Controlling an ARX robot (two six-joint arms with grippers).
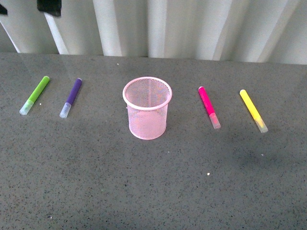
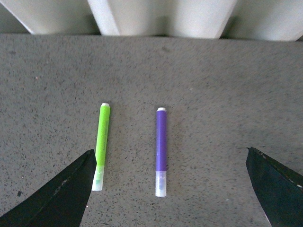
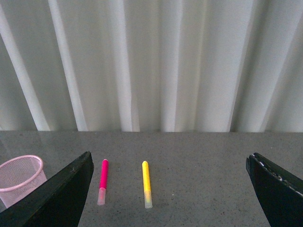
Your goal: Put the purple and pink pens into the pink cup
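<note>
In the front view only the dark tips of the left tool appear, at the top left edge. A pale pink wire-mesh cup (image 1: 147, 108), cylindrical with a thicker rolled rim, stands upright with its mouth open near the middle of the speckled grey bench (image 1: 153, 191). With the cup as the dial's centre, a short, chunky dark purple marker (image 1: 71, 97) with a translucent whitish cap lies at 9 o'clock, well apart from the cup, its cap toward 7 o'clock. A lime-green marker (image 1: 34, 95) lies beyond it on the same side, almost parallel. At 3 o'clock lies a hot pink marker (image 1: 209, 107) of the same build, cap toward 5 o'clock, and further out a yellow marker (image 1: 253, 110). All four lie flat on the bench, outside the cup. A pleated white curtain (image 1: 192, 28) hangs behind at 12 o'clock.

In the left wrist view the left tool (image 2: 169, 150) is spread wide, its dark fingers (image 2: 57, 194) gripping nothing. The purple marker (image 2: 161, 151) lies on the bench between them, touched by neither. The lime-green marker (image 2: 101, 144) lies alongside it, just by one fingertip.

In the right wrist view the right tool (image 3: 170, 153) is likewise spread wide and grips nothing. The pink marker (image 3: 102, 182) and yellow marker (image 3: 147, 184) lie side by side between its fingers (image 3: 57, 198). The cup (image 3: 21, 177) stands beyond one finger, which partly hides it.
</note>
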